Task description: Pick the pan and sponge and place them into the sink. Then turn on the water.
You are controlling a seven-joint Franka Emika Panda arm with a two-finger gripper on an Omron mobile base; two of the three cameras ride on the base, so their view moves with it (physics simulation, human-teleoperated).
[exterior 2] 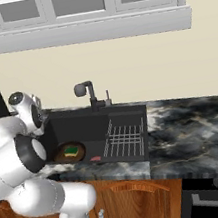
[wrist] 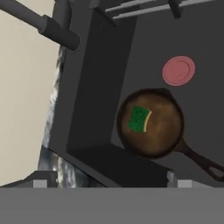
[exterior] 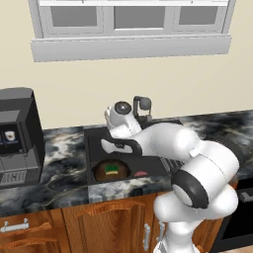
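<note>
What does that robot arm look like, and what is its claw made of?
The arm is a chain of fat, rounded, glossy white shells, joined by dark, almost black rings at the joints. A round dark cap with a grey centre sits on one end joint. No loose cables or markings show. The claw ends in two small, blocky grey finger tips at the bottom of the hand view.

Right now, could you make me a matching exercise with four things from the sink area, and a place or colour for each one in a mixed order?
Things:
1. sponge
2. pan
3. drain
4. faucet

Descriptions:
A. red, on the sink floor
B. dark grey, at the back edge of the sink
C. green and yellow, lying in the pan
D. brown, round, on the sink floor

Pairs: 1-C, 2-D, 3-A, 4-B
</note>
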